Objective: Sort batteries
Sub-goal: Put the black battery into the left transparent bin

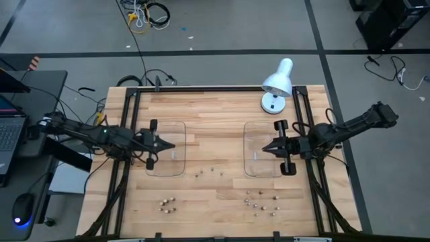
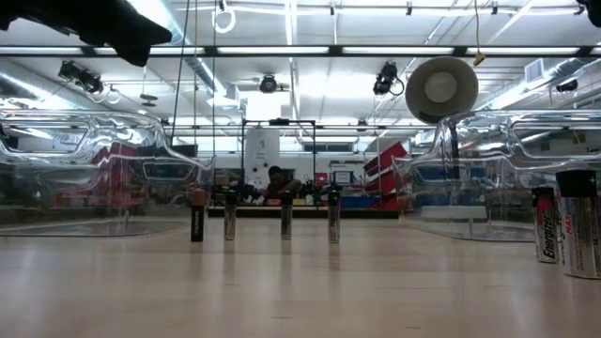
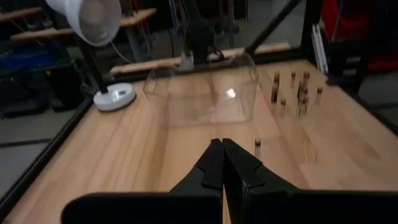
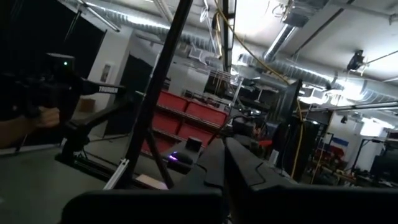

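The batteries (image 1: 259, 202) stand loose on the wooden table (image 1: 215, 107) in three scattered groups, none of them inside a tray. The largest cluster sits on the near part of the table, toward the front edge from the right gripper (image 1: 267, 146) and well apart from its tips. A smaller bunch (image 1: 166, 204) lies likewise toward the front edge from the left gripper (image 1: 171, 146). A short row of four (image 1: 209, 171) stands between the two grippers' lines, a little nearer the front edge than either pair of tips. In the low view this row (image 2: 263, 218) shows upright, one cell dark and the others silvery, and two larger-looking upright cells (image 2: 563, 230) stand close to that camera.

Each gripper hovers over its own clear plastic tray: the left one above the left tray (image 1: 176, 128), the right one above the right tray (image 1: 255, 131). The tips point toward each other across the bare middle of the table. Both pairs of jaws are pressed together with nothing between them. The left wrist view shows that arm's closed fingers (image 3: 214, 163) aimed at the far tray (image 3: 205, 90), with one battery (image 3: 257, 147) just beside the tips. The right wrist view shows closed fingers (image 4: 239, 158) against the room behind.

A white desk lamp (image 1: 277, 84) stands at the table's far edge, behind the right gripper.
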`<move>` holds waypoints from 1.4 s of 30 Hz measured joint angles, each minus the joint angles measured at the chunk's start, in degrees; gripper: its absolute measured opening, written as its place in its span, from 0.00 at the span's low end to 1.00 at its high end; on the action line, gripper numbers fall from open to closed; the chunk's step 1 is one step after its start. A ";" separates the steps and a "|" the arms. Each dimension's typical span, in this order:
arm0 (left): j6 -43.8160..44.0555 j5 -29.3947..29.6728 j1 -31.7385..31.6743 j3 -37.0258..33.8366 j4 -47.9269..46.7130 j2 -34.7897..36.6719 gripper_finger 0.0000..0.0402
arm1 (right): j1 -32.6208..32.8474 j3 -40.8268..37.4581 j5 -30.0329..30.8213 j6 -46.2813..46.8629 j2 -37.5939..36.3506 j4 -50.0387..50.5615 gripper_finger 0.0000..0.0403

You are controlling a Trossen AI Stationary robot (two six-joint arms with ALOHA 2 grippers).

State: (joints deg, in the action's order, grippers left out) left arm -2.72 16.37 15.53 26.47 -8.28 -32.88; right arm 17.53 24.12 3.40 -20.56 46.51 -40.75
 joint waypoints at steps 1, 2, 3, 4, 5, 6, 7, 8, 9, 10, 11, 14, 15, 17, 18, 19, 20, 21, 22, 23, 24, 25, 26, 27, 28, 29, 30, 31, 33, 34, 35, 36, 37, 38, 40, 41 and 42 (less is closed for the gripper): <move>0.00 -0.02 0.00 0.24 -0.76 -0.49 0.00 | 0.01 0.00 0.00 -0.16 0.31 -0.16 0.01; -0.02 -0.09 0.00 0.29 -1.16 -0.88 0.00 | 0.00 0.00 0.00 -1.52 0.65 -1.07 0.01; -0.27 -0.12 0.00 0.30 -1.32 -1.21 0.00 | 0.01 0.00 0.03 -3.18 0.96 -2.83 0.01; -1.07 -0.12 0.00 0.30 -1.28 -1.36 0.00 | -0.02 0.00 0.59 -3.78 1.04 -5.10 0.01; -1.97 -0.12 0.00 0.30 -1.30 -1.45 0.00 | -0.04 0.05 2.05 -3.70 1.13 -7.88 0.01; -3.07 -0.10 0.00 0.32 -1.09 -1.57 0.00 | -0.04 0.65 4.06 -3.45 1.42 -9.10 0.00; -3.54 0.03 0.00 0.34 -0.89 -1.61 0.00 | -0.04 1.56 6.15 -3.41 1.64 -8.92 0.00; -4.41 0.30 0.00 0.34 -0.92 -1.64 0.00 | -0.11 2.62 7.36 -3.46 2.22 -7.38 0.00; -4.60 0.44 0.00 0.34 -0.77 -1.64 0.00 | -0.10 3.96 7.68 -3.44 3.12 -5.00 0.00; -4.66 0.50 0.00 0.34 -0.37 -1.64 0.00 | -0.10 5.69 7.69 -3.43 4.28 -2.65 0.00; -4.68 0.51 -0.01 0.34 -0.09 -1.62 0.00 | -0.08 7.41 7.69 -3.44 5.70 -0.19 0.00; -4.70 0.51 -0.02 0.34 -0.23 -1.64 0.00 | -0.04 13.22 8.18 -3.58 10.29 5.81 0.00; -4.72 0.51 -0.02 0.34 -0.25 -1.62 0.00 | -0.06 15.21 9.74 -3.56 11.90 7.66 0.00; -4.72 0.52 -0.02 0.34 -0.15 -1.62 0.00 | -0.01 19.17 14.57 -3.44 15.04 11.82 0.00; -4.72 0.52 -0.02 0.34 -0.01 -1.63 0.00 | 0.01 21.13 17.07 -3.43 16.51 14.32 0.00; -4.72 0.52 -0.02 0.34 0.44 -1.65 0.00 | 0.03 22.96 19.36 -3.41 17.76 17.04 0.00; -4.73 0.52 -0.02 0.32 1.36 -1.83 0.00 | 0.03 24.85 21.30 -3.11 19.04 19.44 0.00; -4.77 0.54 -0.02 0.19 3.50 -2.41 0.00 | 0.03 26.63 22.65 -2.56 20.11 21.55 0.00; -5.08 0.54 -0.02 -0.19 6.50 -3.05 0.00 | 0.03 28.07 23.35 -1.96 20.94 23.64 0.00; -6.33 0.54 -0.02 -0.66 9.18 -3.82 0.00 | 0.03 29.31 23.63 -1.34 21.70 25.61 0.00; -7.58 0.50 0.05 -1.15 11.94 -5.04 0.00 | 0.06 30.43 23.63 -0.67 22.41 27.10 0.01; -8.48 0.42 0.07 -1.32 14.99 -6.59 0.00 | 0.14 31.29 23.61 -0.14 22.95 28.46 0.01; -9.09 0.32 0.07 -1.32 17.78 -8.36 0.00 | 0.33 31.76 23.61 0.07 23.20 29.58 0.01; -9.30 0.28 0.07 -1.30 19.86 -10.09 0.00 | 0.48 32.20 23.63 0.09 23.52 30.38 0.01; -9.31 0.27 0.07 -1.08 20.99 -11.81 0.00 | 0.51 32.53 23.65 0.01 23.61 30.54 0.01; -9.18 0.27 0.07 -0.52 21.16 -13.61 0.00 | 0.69 32.71 23.85 -0.01 23.62 31.07 0.01; -9.03 0.28 0.07 0.22 21.01 -15.46 0.00 | 0.87 32.81 24.09 0.01 23.48 31.60 0.01; -8.81 0.33 0.07 1.14 20.20 -17.18 0.00 | 0.98 32.81 24.24 0.04 23.28 31.77 0.01; -8.58 0.98 0.08 2.95 18.01 -20.26 0.00 | 1.56 32.81 25.16 0.06 22.73 32.48 0.01; -8.50 1.02 0.18 4.05 16.79 -21.78 0.00 | 2.03 32.81 25.84 0.27 22.33 33.22 0.01; -8.46 1.06 0.37 5.08 14.85 -22.98 0.00 | 2.43 32.81 26.41 0.66 21.94 33.77 0.01; -8.48 1.08 0.68 6.12 12.26 -23.95 0.00 | 2.87 32.85 27.09 1.10 21.49 34.45 0.01; -8.52 1.07 1.09 7.27 9.79 -24.71 0.00 | 3.43 32.87 27.72 1.55 21.00 35.58 0.01; -8.48 1.04 1.63 8.44 7.65 -25.29 0.00 | 3.95 32.87 28.50 2.24 20.57 36.73 0.01; -7.90 0.55 2.91 11.21 3.65 -25.59 0.00 | 4.71 32.87 29.77 3.55 19.86 38.31 0.01; -7.45 -0.89 3.67 13.00 1.61 -25.57 0.00 | 5.12 32.87 30.11 4.14 19.55 39.24 0.01; -6.99 -3.14 4.47 15.15 -0.44 -25.55 0.00 | 5.57 32.87 30.23 4.75 19.19 40.02 0.01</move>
State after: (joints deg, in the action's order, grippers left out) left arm -9.71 13.23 20.00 41.61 -8.72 -58.43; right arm 23.10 56.99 33.63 -15.81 65.70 -0.73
